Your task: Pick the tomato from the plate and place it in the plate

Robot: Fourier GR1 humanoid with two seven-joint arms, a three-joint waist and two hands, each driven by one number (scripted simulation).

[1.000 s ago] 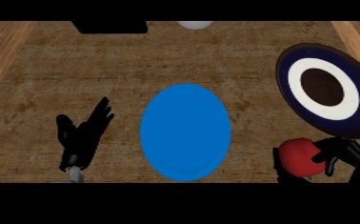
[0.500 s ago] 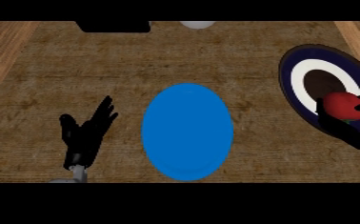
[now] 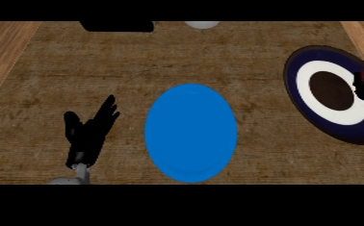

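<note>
A plain blue plate (image 3: 190, 132) lies in the middle of the wooden counter (image 3: 213, 56), seen as an oval with its long axis running away from the robot. At the right edge lies a second plate (image 3: 313, 100), dark blue at the rim with a white ring and a brown centre; it is cut by the frame. The left hand (image 3: 89, 133) rests on the counter just left of the blue plate, its fingers (image 3: 107, 112) straight and spread, pointing up and slightly right, holding nothing. At the far right edge, over the ringed plate, a small black shape with a sliver of red shows; whether this is the right hand and the tomato I cannot tell. A dark object (image 3: 117, 26) and a pale round one (image 3: 202, 24) sit at the far edge.
</note>
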